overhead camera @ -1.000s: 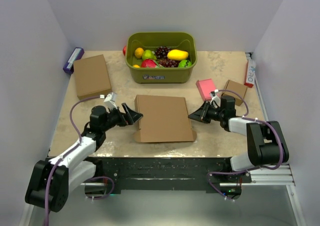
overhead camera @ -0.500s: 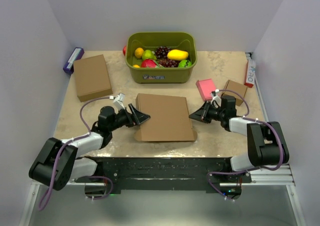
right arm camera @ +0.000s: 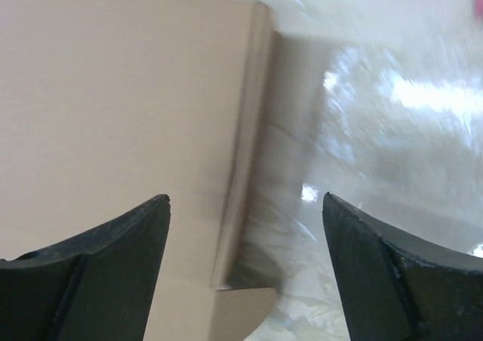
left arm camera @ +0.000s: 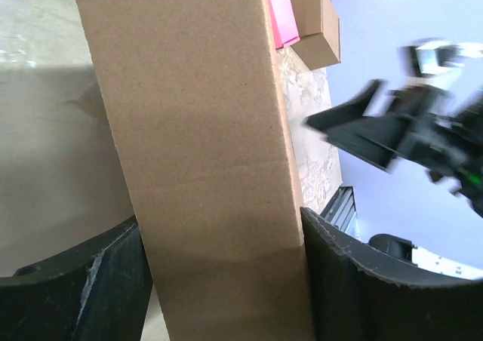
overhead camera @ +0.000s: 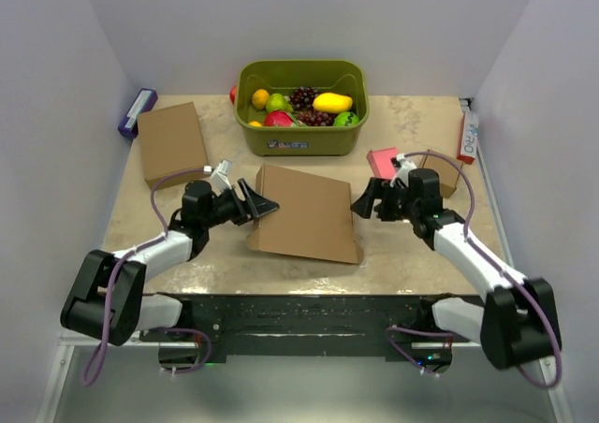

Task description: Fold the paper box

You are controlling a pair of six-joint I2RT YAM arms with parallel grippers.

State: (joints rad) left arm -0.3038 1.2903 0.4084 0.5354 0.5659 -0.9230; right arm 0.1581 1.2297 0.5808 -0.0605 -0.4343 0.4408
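Observation:
The paper box [overhead camera: 307, 215], a closed flat brown cardboard mailer, lies mid-table, skewed, with its left end raised. My left gripper [overhead camera: 259, 204] is shut on that left end. In the left wrist view the box's side wall [left arm camera: 196, 152] fills the gap of the left gripper [left arm camera: 219, 220] and touches both black fingers. My right gripper [overhead camera: 365, 201] hangs open just off the box's right edge. In the right wrist view the box edge [right arm camera: 241, 130] and a rounded tab lie below the right gripper [right arm camera: 245, 199], with nothing held.
A green basket [overhead camera: 301, 68] of toy fruit stands at the back. A flat cardboard rectangle [overhead camera: 173, 142] lies back left, with a purple object [overhead camera: 137, 112] beyond it. A pink block [overhead camera: 384, 164] and a small cardboard cube [overhead camera: 440, 170] sit near the right arm.
My right gripper has opened and drawn back from the box's right edge. My left gripper has moved in and closed on the left end, and the box has turned and tipped up there.

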